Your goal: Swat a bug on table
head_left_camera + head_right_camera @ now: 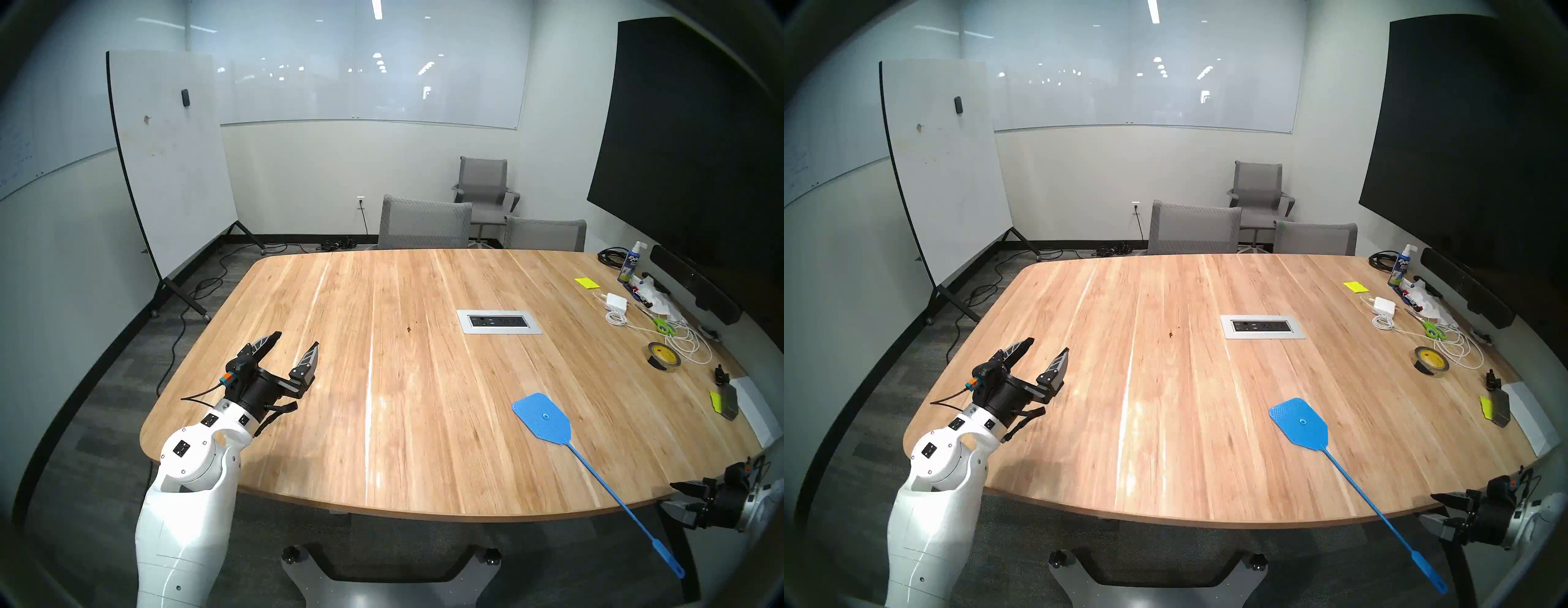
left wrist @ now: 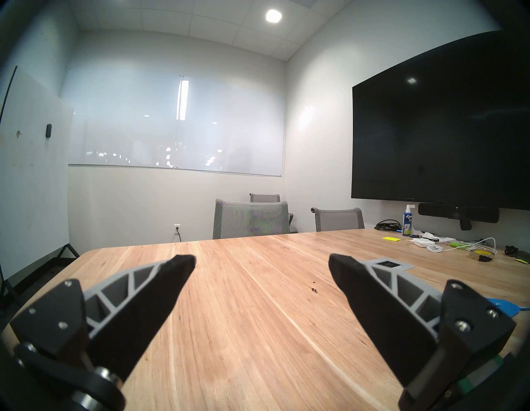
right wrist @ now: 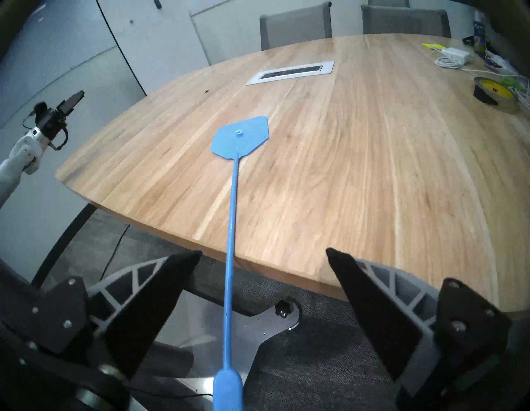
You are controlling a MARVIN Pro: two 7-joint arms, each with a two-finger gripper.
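My right tool is spread wide and holds nothing. It hangs off the near edge of the desk, with the swatter's handle passing between its two fingers without touching either, as far as my wrist view shows. My left tool is also spread and empty, raised over the desk's near left corner.

The swatter lies flat with its blue mesh head on the wood, nearer to me than the outlet panel and a little to its right. Its long thin handle runs back past the desk edge and sticks out into the air, ending in a broader flat grip. The bug is a tiny dark speck just left of the outlet panel, well apart from the swatter's head.

I judge the swatter to be very light and springy: thin plastic, a floppy head, a whippy shaft. Taking it on the narrow shaft would let it twist in my fingers, so I would close on the broad flat grip at the overhanging end, where nothing lies beneath it and the fingers can get both sides. A firm pinch there should keep the head from rolling when I swing.
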